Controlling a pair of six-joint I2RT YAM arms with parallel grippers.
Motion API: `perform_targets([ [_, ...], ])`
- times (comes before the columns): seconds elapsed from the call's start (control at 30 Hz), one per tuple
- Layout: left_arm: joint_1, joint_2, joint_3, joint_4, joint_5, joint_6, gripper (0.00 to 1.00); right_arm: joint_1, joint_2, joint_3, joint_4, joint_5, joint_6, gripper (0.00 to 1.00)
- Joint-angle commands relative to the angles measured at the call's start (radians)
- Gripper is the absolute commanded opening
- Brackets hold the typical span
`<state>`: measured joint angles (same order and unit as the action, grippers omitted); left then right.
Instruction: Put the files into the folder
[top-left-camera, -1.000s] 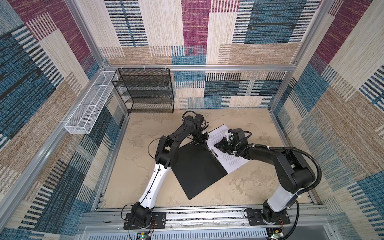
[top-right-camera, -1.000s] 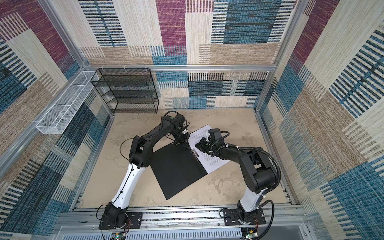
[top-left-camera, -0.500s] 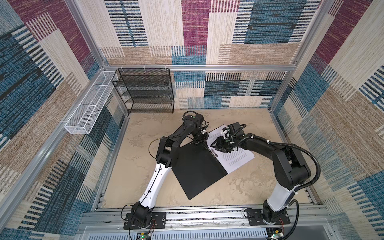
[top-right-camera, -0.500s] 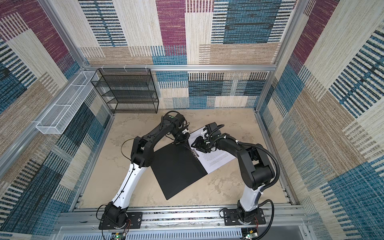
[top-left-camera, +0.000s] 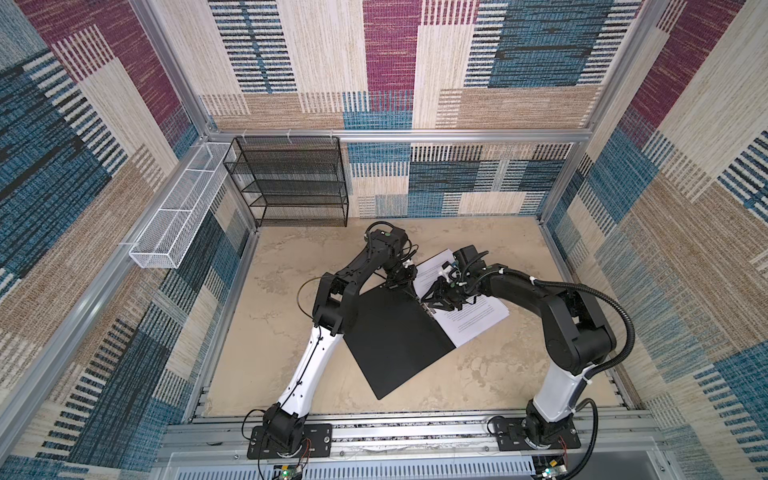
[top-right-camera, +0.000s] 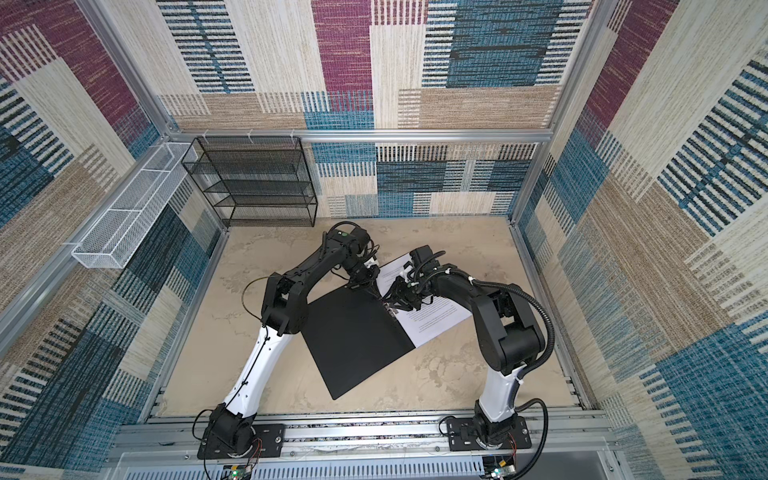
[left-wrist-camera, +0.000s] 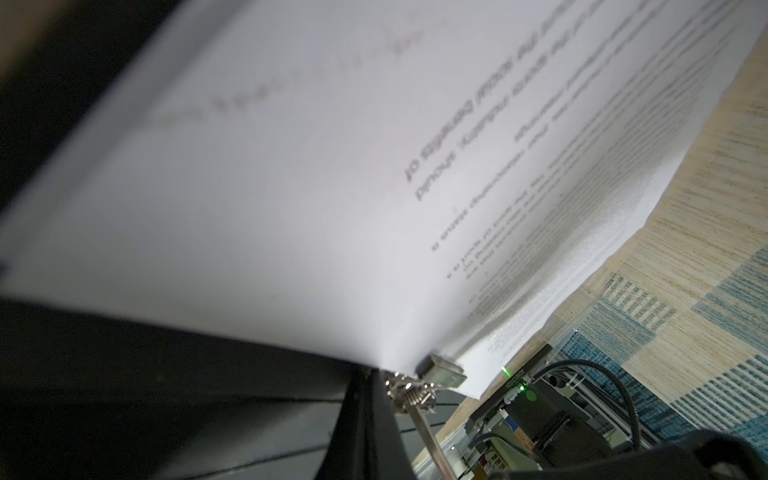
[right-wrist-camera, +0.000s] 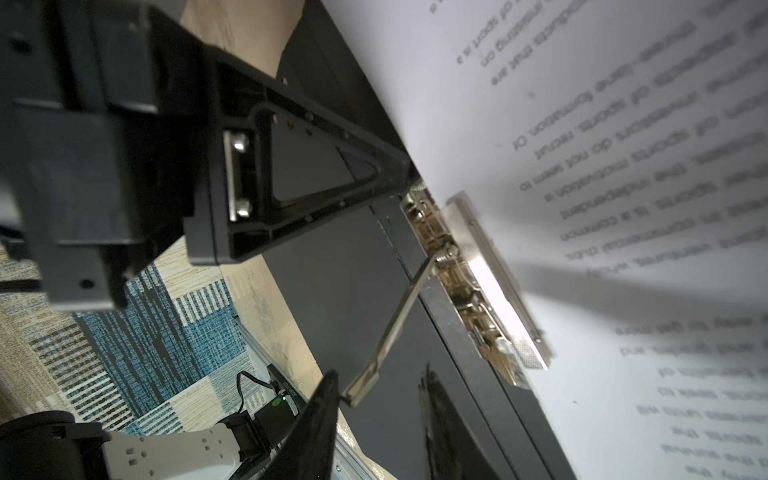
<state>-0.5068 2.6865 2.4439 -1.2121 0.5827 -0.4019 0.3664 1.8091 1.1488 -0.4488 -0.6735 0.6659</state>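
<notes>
Looks like the clamping step. Found the papers (top-left-camera: 469, 320) on the 3 o'clock half of the open folder (top-left-camera: 395, 345), mid-table, edge at the spine clip (right-wrist-camera: 490, 286). Spotted the left pincer (top-left-camera: 395, 284) shut by the spine's 12 o'clock end, the right pincer (top-left-camera: 428, 302) parted around the raised lever (right-wrist-camera: 390, 328). Probably needs pushing that lever flat next, without shifting papers.
</notes>
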Motion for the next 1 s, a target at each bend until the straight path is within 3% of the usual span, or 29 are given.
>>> perform_targets([
  [0.0, 0.002, 0.046, -0.028, 0.004, -0.335, -0.011, 0.0, 0.0, 0.004, 0.005, -0.005, -0.022, 0.003, 0.31],
  [0.17, 0.002, 0.045, -0.029, 0.006, -0.334, -0.012, 0.0, 0.002, -0.002, -0.008, -0.003, -0.029, 0.001, 0.23],
  [0.4, 0.003, 0.044, -0.027, 0.005, -0.332, -0.008, 0.0, 0.002, -0.002, -0.037, 0.021, -0.066, -0.003, 0.02],
  [0.53, 0.002, 0.037, 0.008, 0.004, -0.276, 0.014, 0.01, 0.002, -0.024, -0.081, 0.078, -0.075, 0.036, 0.0],
  [0.67, -0.002, -0.009, 0.053, 0.013, -0.209, 0.023, 0.29, 0.003, -0.059, -0.144, 0.187, -0.073, 0.133, 0.0],
  [0.73, -0.002, -0.052, 0.05, 0.035, -0.167, 0.016, 0.37, 0.003, -0.081, -0.174, 0.242, -0.057, 0.18, 0.0],
  [0.8, -0.004, -0.111, 0.018, 0.051, -0.161, 0.007, 0.55, 0.005, -0.096, -0.204, 0.298, -0.048, 0.236, 0.0],
  [0.87, -0.005, -0.199, -0.073, 0.088, -0.181, -0.002, 0.63, 0.016, -0.106, -0.227, 0.35, -0.037, 0.284, 0.0],
  [0.97, -0.004, -0.39, -0.34, 0.199, -0.235, -0.05, 0.68, 0.039, -0.122, -0.258, 0.428, -0.012, 0.359, 0.0],
])
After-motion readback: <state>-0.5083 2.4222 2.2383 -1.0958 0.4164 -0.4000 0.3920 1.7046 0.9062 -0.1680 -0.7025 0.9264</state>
